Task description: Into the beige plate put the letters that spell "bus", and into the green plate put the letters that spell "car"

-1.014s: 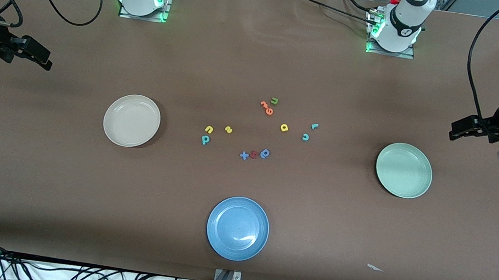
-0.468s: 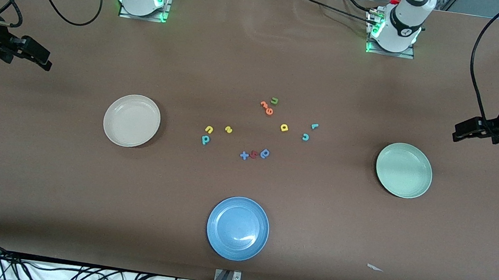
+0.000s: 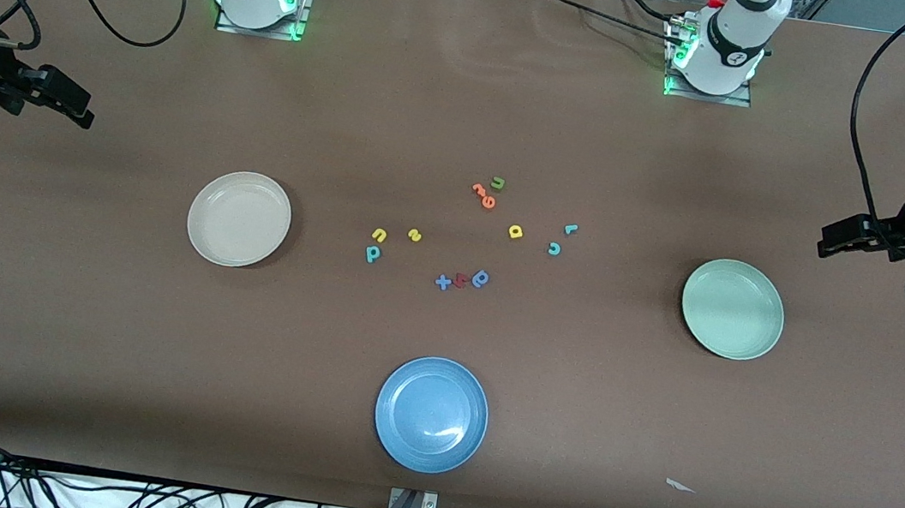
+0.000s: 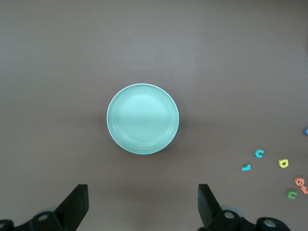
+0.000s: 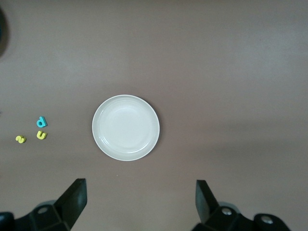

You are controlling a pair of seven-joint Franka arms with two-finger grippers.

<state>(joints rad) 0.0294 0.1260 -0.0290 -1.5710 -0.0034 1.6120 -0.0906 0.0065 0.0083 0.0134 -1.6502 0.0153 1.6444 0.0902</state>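
Table (image 3: 66,310) seen whole in front view only, with blue plate (image 3: 431,414) nearest camera. Beige plate (image 3: 239,218) toward right arm's end, green plate (image 3: 732,309) toward left arm's end, both empty. Left gripper (image 3: 830,240) and right gripper (image 3: 82,109) high at table ends, jaws spread, holding nothing. Right wrist view: teal "b" (image 5: 42,122), yellow "u" (image 5: 42,135), yellow "s" (image 5: 20,139) near beige plate. Left wrist view: teal "c" (image 4: 259,153), teal "r" (image 4: 246,167), yellow "a" (image 4: 283,163) on table between plates.

OCCLUSION: orange letters (image 3: 483,195) close side by side, neither hidden | CROPPED: left gripper (image 4: 142,204) fingers cut by left wrist view edge; blue letter (image 4: 306,131) cut by same view's edge
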